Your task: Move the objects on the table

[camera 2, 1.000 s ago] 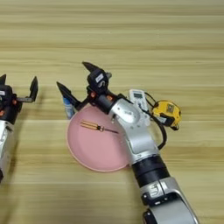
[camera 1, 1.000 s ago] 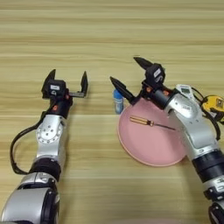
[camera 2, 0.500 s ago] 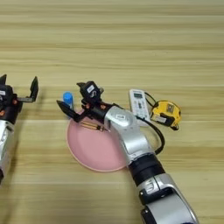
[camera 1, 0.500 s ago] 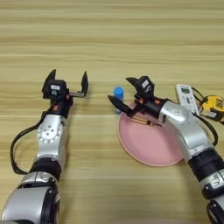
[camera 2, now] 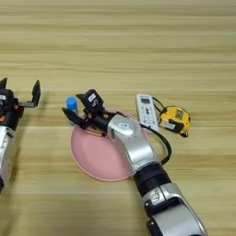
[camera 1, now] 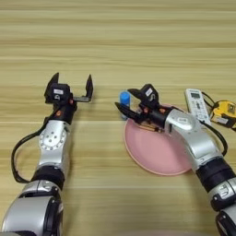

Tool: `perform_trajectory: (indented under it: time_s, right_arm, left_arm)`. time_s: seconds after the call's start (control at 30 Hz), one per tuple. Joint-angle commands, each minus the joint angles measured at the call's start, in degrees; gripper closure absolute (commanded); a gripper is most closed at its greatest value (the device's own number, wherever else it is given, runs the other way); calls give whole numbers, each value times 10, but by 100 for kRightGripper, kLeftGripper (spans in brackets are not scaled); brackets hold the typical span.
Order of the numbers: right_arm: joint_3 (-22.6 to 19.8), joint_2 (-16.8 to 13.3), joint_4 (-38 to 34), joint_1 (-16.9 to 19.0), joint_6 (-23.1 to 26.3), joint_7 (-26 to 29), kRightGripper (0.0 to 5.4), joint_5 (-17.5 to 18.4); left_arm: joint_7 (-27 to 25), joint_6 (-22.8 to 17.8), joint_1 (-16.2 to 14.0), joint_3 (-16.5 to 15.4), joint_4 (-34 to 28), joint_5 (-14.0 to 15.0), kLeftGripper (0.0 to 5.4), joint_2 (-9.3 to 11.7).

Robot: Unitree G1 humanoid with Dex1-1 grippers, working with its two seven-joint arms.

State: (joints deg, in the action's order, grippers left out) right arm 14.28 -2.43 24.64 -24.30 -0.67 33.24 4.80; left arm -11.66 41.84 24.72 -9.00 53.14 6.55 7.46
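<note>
My right gripper (camera 1: pixel 131 102), jaws half closed and closing, hovers at the pink plate's (camera 1: pixel 156 156) rim over the screwdriver (camera 1: pixel 148 127), beside the glue stick (camera 1: pixel 124 99). Left gripper (camera 1: pixel 72 86) idles, jaws wide.

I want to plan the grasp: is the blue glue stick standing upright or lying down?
Upright. The glue stick stands on the table with its round cap on top, beside the pink plate.

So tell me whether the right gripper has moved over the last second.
Yes. The right gripper has come down and to the left, from above the pink plate's far rim to beside the blue glue stick, fingers closing.
</note>
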Motion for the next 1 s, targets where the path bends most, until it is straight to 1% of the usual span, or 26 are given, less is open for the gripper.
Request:
perform_trajectory:
  time_s: [0.03,0.1,0.13,0.17,0.2,0.3,0.4,0.6,0.73,0.83,1.0]
  right_arm:
    - [-3,3,3,-8,-5,1,281,-4]
    - [-4,3,3,-8,-6,0,309,-4]
    - [-5,3,3,-8,-7,0,314,-4]
    - [-5,3,3,-8,-7,0,334,-4]
    - [-6,4,3,-8,-8,0,334,-4]
    - [-9,5,2,-8,-11,0,378,-2]
    - [-13,6,-1,-7,-14,-1,399,2]
    - [-18,9,-4,-4,-17,2,399,6]
    - [-25,10,-22,3,-18,9,399,19]
    - [-35,10,-51,14,-24,17,399,37]
    - [-50,-1,-135,49,-36,56,399,91]
  left_arm:
    - [2,5,9,1,7,-6,0,2]
    - [2,4,10,1,7,-6,0,2]
    - [2,4,10,1,7,-6,0,2]
    - [3,4,10,1,7,-6,0,2]
    - [3,4,11,1,8,-6,0,2]
    - [3,3,12,1,10,-6,0,2]
    - [3,3,13,0,12,-6,0,3]
    - [3,4,16,0,17,-7,0,5]
    - [2,5,17,0,19,-7,0,5]
    - [2,5,17,0,18,-7,0,5]
    - [3,6,18,1,20,-7,0,5]
